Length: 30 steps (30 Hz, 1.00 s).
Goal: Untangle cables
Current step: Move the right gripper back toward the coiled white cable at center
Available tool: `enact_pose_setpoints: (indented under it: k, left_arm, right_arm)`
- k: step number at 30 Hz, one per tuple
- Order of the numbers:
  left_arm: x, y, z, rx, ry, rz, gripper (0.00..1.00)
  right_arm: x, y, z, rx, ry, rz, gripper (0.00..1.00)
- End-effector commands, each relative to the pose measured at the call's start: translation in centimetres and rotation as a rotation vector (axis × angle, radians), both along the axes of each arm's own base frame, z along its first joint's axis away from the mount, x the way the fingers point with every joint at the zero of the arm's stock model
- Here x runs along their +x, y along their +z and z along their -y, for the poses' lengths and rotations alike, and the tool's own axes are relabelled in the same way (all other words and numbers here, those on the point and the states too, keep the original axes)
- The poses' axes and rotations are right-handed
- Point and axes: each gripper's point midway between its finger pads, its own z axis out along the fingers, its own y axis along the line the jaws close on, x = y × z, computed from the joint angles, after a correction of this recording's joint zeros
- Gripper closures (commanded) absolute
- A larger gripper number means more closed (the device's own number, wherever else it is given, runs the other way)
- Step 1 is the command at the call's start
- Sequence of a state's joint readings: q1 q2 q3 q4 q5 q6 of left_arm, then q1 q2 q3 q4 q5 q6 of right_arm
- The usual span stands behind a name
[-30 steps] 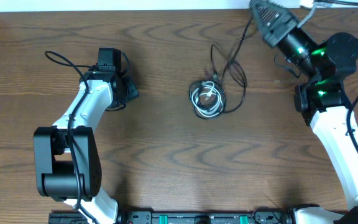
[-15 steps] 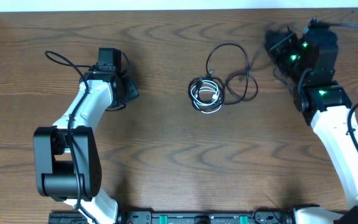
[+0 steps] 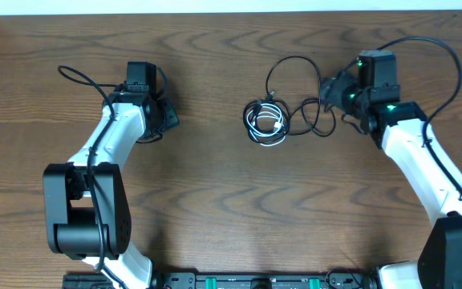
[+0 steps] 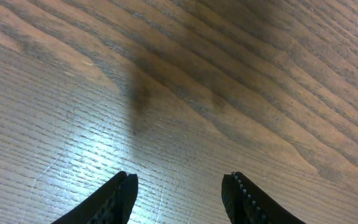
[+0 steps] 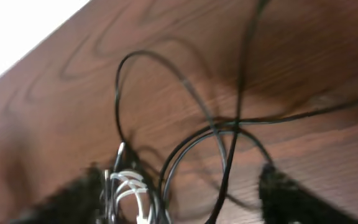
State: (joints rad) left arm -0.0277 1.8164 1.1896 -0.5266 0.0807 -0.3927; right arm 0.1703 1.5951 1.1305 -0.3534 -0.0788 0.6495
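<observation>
Brown wood-grain table (image 3: 215, 209) below me. Pale glare (image 4: 98, 143) on its surface, seen from my left wrist. White strip (image 3: 135, 6) along its far edge.

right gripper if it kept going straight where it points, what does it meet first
The right gripper would probably meet the black cable loops first, just ahead; the white coil lies beyond. Depth is unclear.

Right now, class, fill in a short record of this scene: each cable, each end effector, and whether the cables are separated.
white cable: small coil, mid-table
black cable: partly wound around the white coil, loose loops spreading toward the right arm
left end effector: open, empty, over bare table
right end effector: open, over the black loops, gripping nothing
cables separated: not yet
</observation>
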Motion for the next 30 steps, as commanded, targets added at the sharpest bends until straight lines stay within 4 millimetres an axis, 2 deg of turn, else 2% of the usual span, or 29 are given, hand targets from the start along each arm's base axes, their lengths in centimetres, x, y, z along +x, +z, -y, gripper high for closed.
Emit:
enact_pose_setpoints:
  k: [1, 2, 7, 12, 18, 19, 20, 23, 25, 28, 29, 30]
  left_arm:
    - [-0.3, -0.5, -0.1, 0.000, -0.002, -0.017, 0.51]
    - [-0.3, -0.5, -0.1, 0.000, -0.003, -0.017, 0.51]
    - [-0.3, -0.5, -0.1, 0.000, -0.002, -0.017, 0.51]
    - [-0.3, -0.5, -0.1, 0.000, -0.002, -0.017, 0.50]
    - [-0.3, -0.6, -0.1, 0.000, -0.002, -0.017, 0.50]
    - [-0.3, -0.6, -0.1, 0.000, -0.002, -0.017, 0.50]
    - [-0.3, -0.6, -0.1, 0.000, -0.002, -0.017, 0.50]
    - [-0.3, -0.6, -0.1, 0.000, -0.003, -0.017, 0.50]
    - [-0.3, -0.6, -0.1, 0.000, -0.003, -0.017, 0.50]
    - [-0.3, -0.5, -0.1, 0.000, -0.003, -0.017, 0.50]
    - [-0.3, -0.5, -0.1, 0.000, -0.003, -0.017, 0.50]
    - [-0.3, -0.5, -0.1, 0.000, -0.003, -0.017, 0.50]
  right_arm:
    - [-0.1, 3.0, -2.5, 0.016, 0.115, 0.053, 0.07]
    - [-0.4, 4.3, -3.2, 0.002, 0.145, 0.050, 0.06]
    - [-1.9, 7.5, -4.5, -0.070, 0.223, 0.001, 0.01]
    - [-3.7, 9.4, -5.0, -0.179, 0.319, -0.031, 0.01]
    - [-2.4, 10.7, -8.1, -0.200, 0.381, 0.098, 0.01]
    - [-2.1, 10.7, -9.1, -0.194, 0.397, 0.129, 0.05]
    - [-2.0, 10.5, -9.7, -0.194, 0.412, 0.145, 0.13]
    - [-1.9, 9.1, -12.2, -0.196, 0.467, 0.175, 0.76]
    - [-1.9, 8.0, -13.4, -0.197, 0.489, 0.175, 0.99]
    - [-2.0, 5.0, -15.0, -0.244, 0.550, 0.146, 0.99]
    - [-2.1, 3.4, -15.6, -0.258, 0.575, 0.117, 0.97]
    - [-2.2, 2.4, -16.0, -0.263, 0.585, 0.097, 0.86]
